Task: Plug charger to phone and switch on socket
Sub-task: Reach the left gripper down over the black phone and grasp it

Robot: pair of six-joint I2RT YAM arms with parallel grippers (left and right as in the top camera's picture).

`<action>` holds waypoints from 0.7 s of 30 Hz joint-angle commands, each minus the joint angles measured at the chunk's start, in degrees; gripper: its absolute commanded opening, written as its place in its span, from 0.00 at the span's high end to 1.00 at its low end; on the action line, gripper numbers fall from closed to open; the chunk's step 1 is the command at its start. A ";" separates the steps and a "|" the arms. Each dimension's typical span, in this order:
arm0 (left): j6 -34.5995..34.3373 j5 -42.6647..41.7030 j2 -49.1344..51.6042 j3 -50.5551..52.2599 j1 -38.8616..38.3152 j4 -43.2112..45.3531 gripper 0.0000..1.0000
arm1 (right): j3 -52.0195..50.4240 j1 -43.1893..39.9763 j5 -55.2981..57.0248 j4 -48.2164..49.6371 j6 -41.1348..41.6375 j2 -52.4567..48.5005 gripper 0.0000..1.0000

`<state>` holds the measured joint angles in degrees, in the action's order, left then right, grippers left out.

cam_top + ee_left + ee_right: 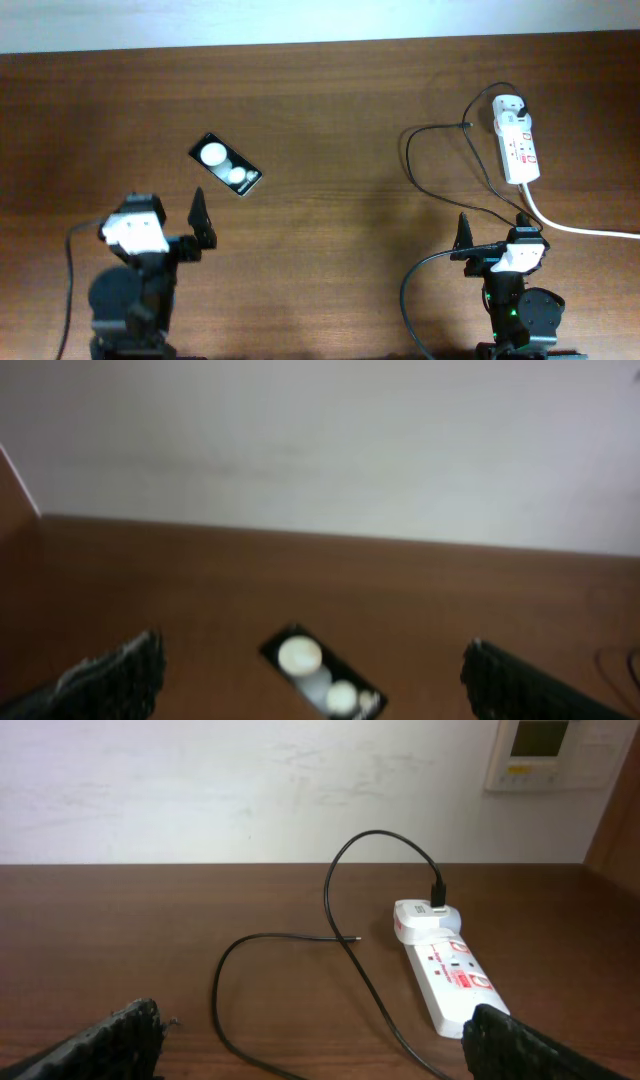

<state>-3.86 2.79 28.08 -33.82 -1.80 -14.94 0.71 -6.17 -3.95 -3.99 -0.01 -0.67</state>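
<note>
Left arm (140, 265) folded back, left end effector (312, 652) wide; right arm (515, 290) folded back, right end effector (318, 1032) wide.

the bench (330, 120) lies open across its middle and left, where only the flat phone (226, 167) lies low on the wood with free room on every side. on the right the charger (326, 900) sprawls in wide loops, part of its cable arching up off the surface to the far end of the socket (450, 975) and its loose tip lying left of it, so any pass there meets thin wire. the thick white cord (590, 231) runs from the socket's near end toward the right edge, barring that side.
</note>
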 commanded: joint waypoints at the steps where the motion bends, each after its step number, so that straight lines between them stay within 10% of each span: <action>1: -1.57 -0.02 10.43 -12.44 0.11 -6.75 0.01 | -0.39 0.15 0.09 -0.09 0.00 0.46 0.01; 9: -4.85 -5.46 44.98 -48.39 0.11 -38.12 0.01 | -0.39 0.15 0.09 -0.09 0.00 0.46 0.01; 14: -4.94 -10.56 53.46 -48.78 0.11 -44.19 0.01 | -0.39 0.15 0.09 -0.11 0.00 0.46 0.01; 21: -23.74 -2.71 58.07 -51.30 0.04 -44.72 0.01 | -0.39 0.15 0.09 -0.11 0.00 0.46 0.01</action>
<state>-20.99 -3.03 83.96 -81.65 -1.80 -59.27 0.69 -6.17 -3.97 -3.95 -0.03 -0.64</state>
